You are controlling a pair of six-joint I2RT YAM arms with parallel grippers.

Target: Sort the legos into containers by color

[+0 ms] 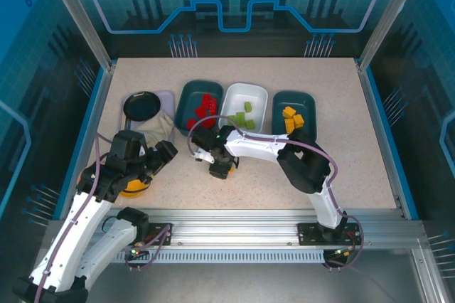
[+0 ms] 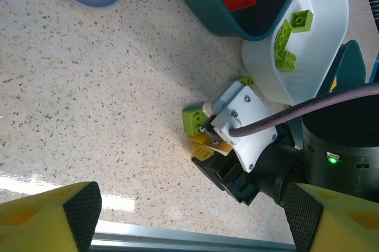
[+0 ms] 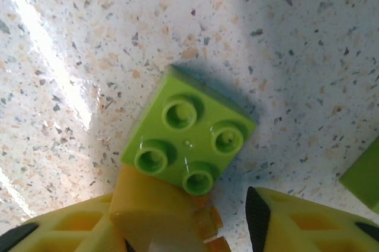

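Near of the white tray [image 1: 250,95], the table [image 1: 355,168] lies bare from the right gripper down to the near rail [image 1: 242,219]. To the near left there is less room, with an orange bowl [image 1: 135,187] under the left arm.

The left gripper [image 2: 189,222] hangs wide open and holds nothing, near and left of the white tray. The right gripper [image 3: 177,228] is low on the table just near of the white tray, jaws partly open around a yellow lego [image 3: 160,210]. A gap shows beside 1 finger [image 3: 296,222], so the lego is not clamped. A green lego [image 3: 189,142] touches the yellow one, and a 2nd green lego [image 2: 246,80] lies just beside the white tray's near wall.

The white tray holds green legos [image 2: 288,33]. The left teal tray [image 1: 186,97] holds red legos [image 1: 205,109], and the right teal tray [image 1: 293,98] holds yellow legos [image 1: 291,118]. Farther left, a lavender tray [image 1: 165,95] carries a black bowl [image 1: 142,106].
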